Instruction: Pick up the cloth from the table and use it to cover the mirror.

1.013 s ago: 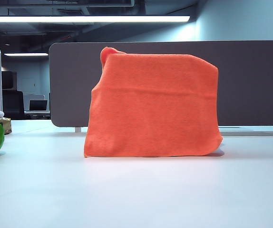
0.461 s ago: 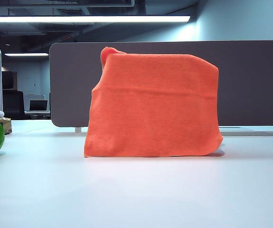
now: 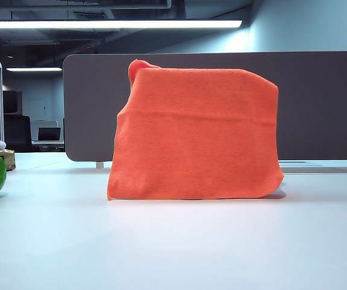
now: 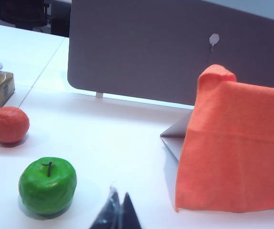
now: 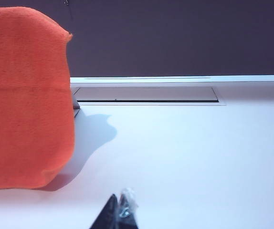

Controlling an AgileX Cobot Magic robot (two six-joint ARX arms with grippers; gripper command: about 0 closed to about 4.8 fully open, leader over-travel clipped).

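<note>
The cloth [image 3: 194, 134] drapes over the mirror [image 4: 177, 136] on the table [image 3: 173, 241]. Both grippers, left [image 4: 118, 212] and right [image 5: 120, 212], are clenched empty, well back from it.

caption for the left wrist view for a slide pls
Orange cloth draped over the mirror, green apple and orange on the white table, shut left tool away from the cloth.

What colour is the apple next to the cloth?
The apple is bright green, with a dark stem. The left wrist view shows it best.
</note>
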